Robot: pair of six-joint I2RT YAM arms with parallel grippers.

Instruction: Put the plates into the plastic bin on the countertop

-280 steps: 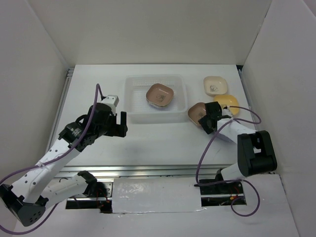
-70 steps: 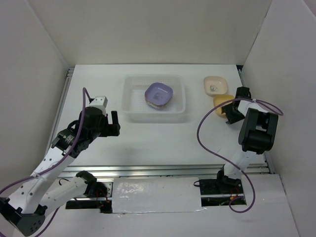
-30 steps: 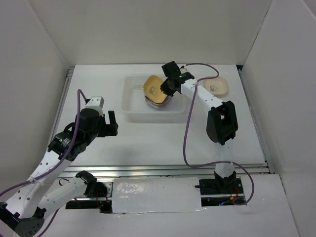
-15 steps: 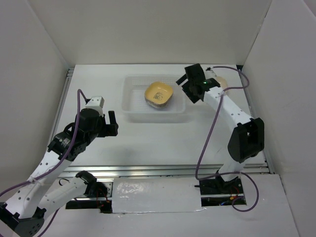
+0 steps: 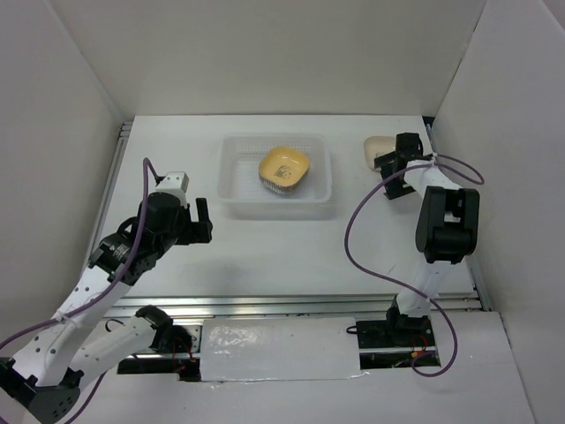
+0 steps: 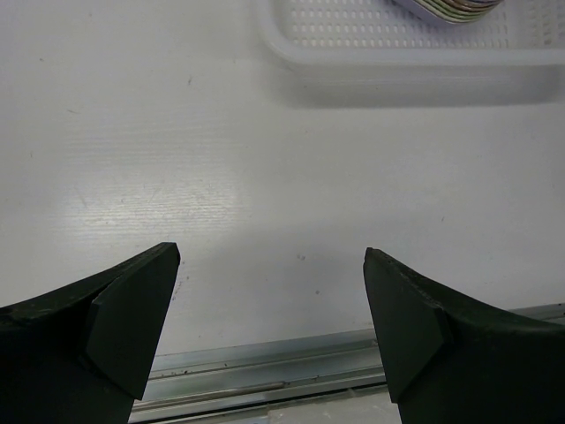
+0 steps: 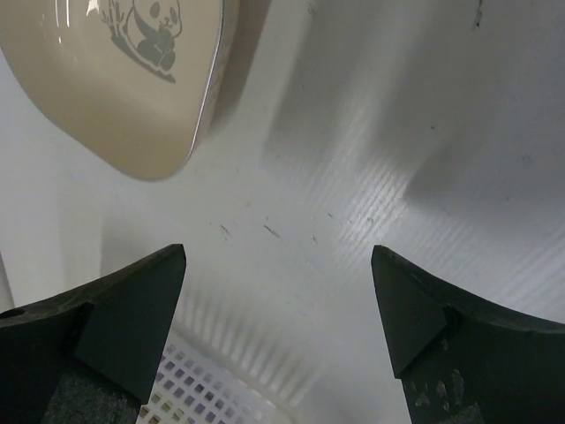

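Well, my right gripper (image 7: pixel 282 309) hangs with jaws apart; the cream plate (image 7: pixel 132 79) sits on the counter (image 7: pixel 353 159) at my eleven o'clock, the bin (image 5: pixel 234 177) at its nine seen from above. Closing off-centre on that sloped rim could flip it away.

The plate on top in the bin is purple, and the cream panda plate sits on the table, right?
No. The top plate in the bin is yellow, not purple, as the top external view shows. The cream panda plate does sit on the table.
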